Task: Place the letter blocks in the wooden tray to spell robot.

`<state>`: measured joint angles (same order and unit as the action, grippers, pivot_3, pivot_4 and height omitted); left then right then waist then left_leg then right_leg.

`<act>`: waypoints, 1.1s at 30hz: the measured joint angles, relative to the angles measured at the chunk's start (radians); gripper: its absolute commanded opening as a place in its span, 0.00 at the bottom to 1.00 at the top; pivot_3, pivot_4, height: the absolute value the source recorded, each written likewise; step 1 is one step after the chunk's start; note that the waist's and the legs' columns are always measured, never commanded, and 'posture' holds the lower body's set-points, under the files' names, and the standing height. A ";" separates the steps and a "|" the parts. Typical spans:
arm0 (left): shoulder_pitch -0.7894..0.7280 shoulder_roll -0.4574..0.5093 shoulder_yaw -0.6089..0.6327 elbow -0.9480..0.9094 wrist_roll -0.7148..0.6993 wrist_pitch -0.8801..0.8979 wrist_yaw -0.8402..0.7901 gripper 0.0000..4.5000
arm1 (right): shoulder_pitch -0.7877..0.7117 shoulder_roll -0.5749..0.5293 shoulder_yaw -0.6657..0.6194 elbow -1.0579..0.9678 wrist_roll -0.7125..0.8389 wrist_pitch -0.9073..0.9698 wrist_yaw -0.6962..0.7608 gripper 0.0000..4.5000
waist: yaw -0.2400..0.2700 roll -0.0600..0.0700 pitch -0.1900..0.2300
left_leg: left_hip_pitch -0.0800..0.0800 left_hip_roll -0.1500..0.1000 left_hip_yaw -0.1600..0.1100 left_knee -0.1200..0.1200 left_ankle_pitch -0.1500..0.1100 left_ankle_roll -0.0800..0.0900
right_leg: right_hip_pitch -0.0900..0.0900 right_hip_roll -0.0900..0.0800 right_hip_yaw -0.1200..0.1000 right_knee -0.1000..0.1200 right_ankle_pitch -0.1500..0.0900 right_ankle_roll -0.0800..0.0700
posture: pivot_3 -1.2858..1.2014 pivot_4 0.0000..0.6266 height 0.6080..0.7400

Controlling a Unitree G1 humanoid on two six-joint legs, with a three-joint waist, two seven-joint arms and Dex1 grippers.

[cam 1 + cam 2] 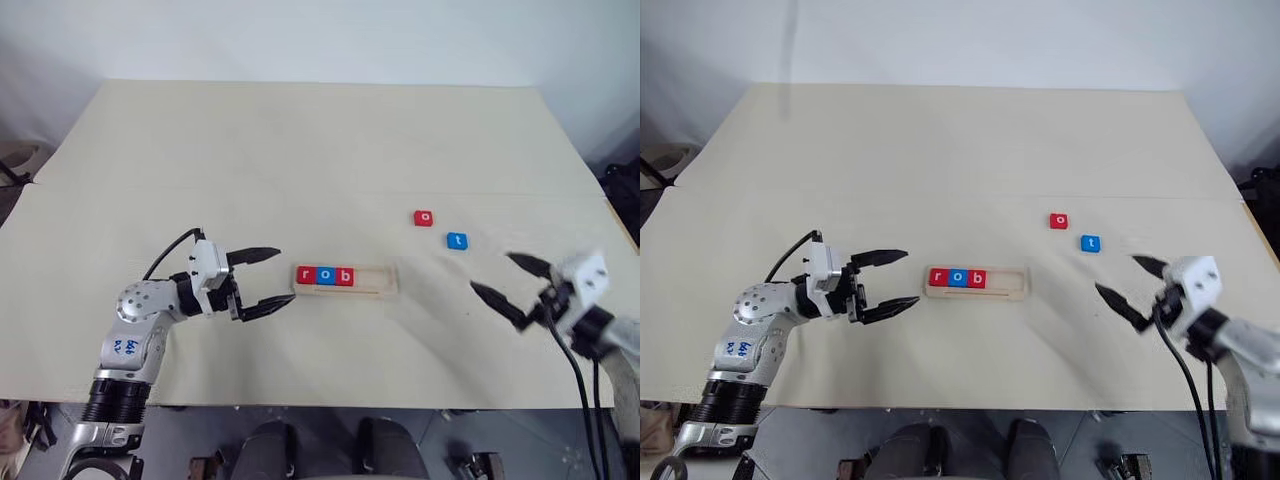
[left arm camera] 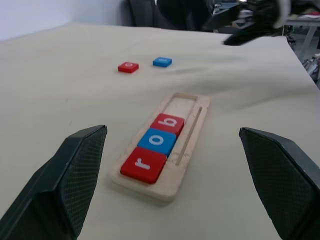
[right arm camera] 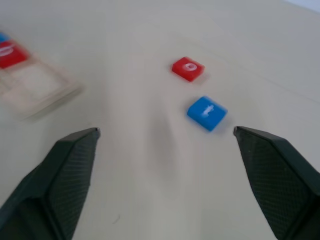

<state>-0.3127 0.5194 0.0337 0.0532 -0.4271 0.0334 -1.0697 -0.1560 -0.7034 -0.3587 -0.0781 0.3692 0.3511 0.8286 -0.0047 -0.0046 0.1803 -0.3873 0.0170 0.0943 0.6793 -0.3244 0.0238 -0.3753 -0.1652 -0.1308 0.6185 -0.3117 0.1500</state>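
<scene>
White "r o b" on tray point(image 1: 388, 283)

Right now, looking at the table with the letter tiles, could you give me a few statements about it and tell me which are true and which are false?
1. The long pale-wood tray holds three square tiles, red r, blue o and red b. True.
2. The small blue square t tile lies in the tray. False: it lies on the table, right of the tray.
3. The small red square o tile sits loose beside the blue t tile. True.
4. The right gripper grips a tile. False: its fingers are open and empty.
5. The left gripper is shut. False: its fingers are spread, near the tray's r end.
</scene>
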 measured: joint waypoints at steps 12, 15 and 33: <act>0.003 -0.016 -0.010 -0.009 0.005 -0.002 0.030 1.00 | -0.418 -0.016 0.247 0.239 -0.056 0.355 -0.105 1.00 | 0.009 0.000 0.000 | -0.004 -0.001 -0.002 0.001 0.000 0.000 | 0.000 -0.001 -0.003 -0.001 0.000 0.000 | 0.52 0.24 1.00; 0.004 -0.024 -0.014 -0.012 0.006 -0.002 0.034 1.00 | -0.440 -0.012 0.275 0.282 -0.076 0.387 -0.127 1.00 | 0.003 0.000 0.000 | -0.003 -0.001 -0.001 0.001 0.000 0.000 | 0.000 -0.001 -0.003 -0.001 0.000 0.000 | 0.52 0.24 1.00; 0.010 -0.031 -0.015 -0.023 0.016 -0.011 0.044 1.00 | -0.536 0.064 0.275 0.344 -0.099 0.424 -0.203 1.00 | 0.001 0.000 0.000 | -0.003 -0.001 -0.001 0.001 0.000 0.000 | -0.001 0.000 -0.003 -0.001 0.000 0.000 | 0.52 0.24 1.00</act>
<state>-0.3031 0.4885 0.0189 0.0305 -0.4111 0.0223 -1.0260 -0.6918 -0.6393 -0.0839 0.2658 0.2701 0.7755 0.6253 -0.0040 -0.0045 0.1803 -0.3907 0.0165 0.0931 0.6800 -0.3244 0.0239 -0.3766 -0.1654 -0.1335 0.6176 -0.3117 0.1501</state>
